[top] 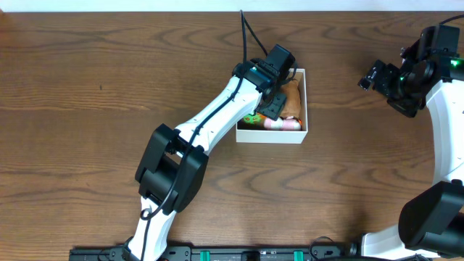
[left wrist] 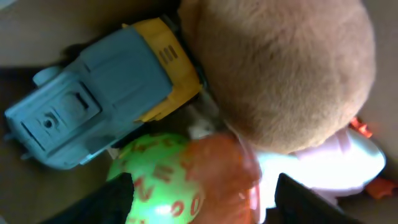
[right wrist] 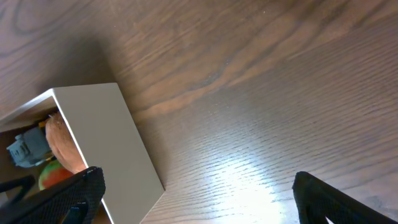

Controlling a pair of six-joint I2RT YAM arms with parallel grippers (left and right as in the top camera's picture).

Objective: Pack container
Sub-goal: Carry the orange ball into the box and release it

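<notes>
The container (top: 305, 101) is a small white-walled box in the middle of the table; it also shows in the right wrist view (right wrist: 115, 143). It holds a brown plush toy (left wrist: 280, 68), a blue and yellow toy truck (left wrist: 99, 93), a green and orange ball with letters (left wrist: 180, 180) and a pink-white toy (left wrist: 339, 165). My left gripper (left wrist: 202, 208) is open, down inside the container, its fingers either side of the ball; in the overhead view (top: 274, 85) it hides much of the contents. My right gripper (top: 377, 75) is open and empty above bare table to the container's right.
The wooden table (top: 87, 87) stretches bare to the left, front and right of the container. The right arm's body (top: 435, 65) stands at the far right edge.
</notes>
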